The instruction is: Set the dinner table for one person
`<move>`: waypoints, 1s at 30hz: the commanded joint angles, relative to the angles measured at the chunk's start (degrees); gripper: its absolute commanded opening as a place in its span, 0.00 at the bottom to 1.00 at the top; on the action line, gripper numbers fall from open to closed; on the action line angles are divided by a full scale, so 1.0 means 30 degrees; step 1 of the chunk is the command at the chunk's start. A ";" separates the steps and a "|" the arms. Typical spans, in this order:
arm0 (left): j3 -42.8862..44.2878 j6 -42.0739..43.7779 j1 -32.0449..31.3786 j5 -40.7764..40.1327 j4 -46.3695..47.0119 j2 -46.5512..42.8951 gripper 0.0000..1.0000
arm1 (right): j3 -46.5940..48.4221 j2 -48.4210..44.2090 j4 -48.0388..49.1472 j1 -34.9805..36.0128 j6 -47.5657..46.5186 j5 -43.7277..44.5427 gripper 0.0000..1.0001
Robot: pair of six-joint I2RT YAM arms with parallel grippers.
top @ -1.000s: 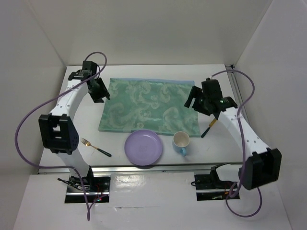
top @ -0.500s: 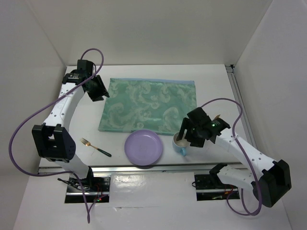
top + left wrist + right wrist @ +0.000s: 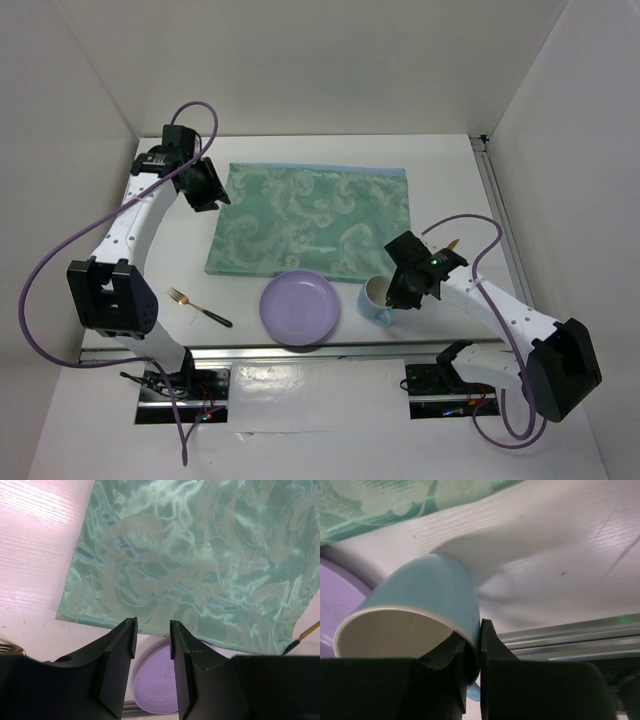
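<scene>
Right wrist view: mug [image 3: 415, 595] wall is clamped by right end effector [image 3: 472, 647]; placemat [image 3: 310, 220] lies just far-left. Left end effector [image 3: 151, 635] slightly parted, empty.

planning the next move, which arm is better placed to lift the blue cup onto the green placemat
Right. The right claw pinches the cup wall, just off the placemat's near right corner. The left claw hangs empty by the placemat's far left corner, far from the cup.

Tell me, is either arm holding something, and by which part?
The right gripper pinches the blue cup by its rim, one finger inside and one outside the wall. The left gripper is open and holds nothing.
</scene>
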 commanded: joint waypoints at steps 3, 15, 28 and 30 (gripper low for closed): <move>0.0074 0.0861 -0.0287 0.0304 0.0114 -0.0323 0.49 | 0.2401 -0.0438 -0.0834 0.0273 0.0444 0.2317 0.00; -0.1242 0.1244 -0.1457 0.1622 0.1023 -0.1200 0.50 | 1.6900 1.0067 -0.0925 -0.4762 -0.6704 0.4199 0.00; -0.6279 -0.0892 -0.2485 -0.4966 0.4146 -0.1350 0.43 | 2.9179 2.1384 -0.1863 -0.7635 -0.7146 0.2321 0.00; -0.6983 -0.1742 -0.1989 -0.4970 0.4915 -0.0476 0.38 | 2.8981 2.1736 -0.1863 -0.7840 -0.7146 0.2116 0.00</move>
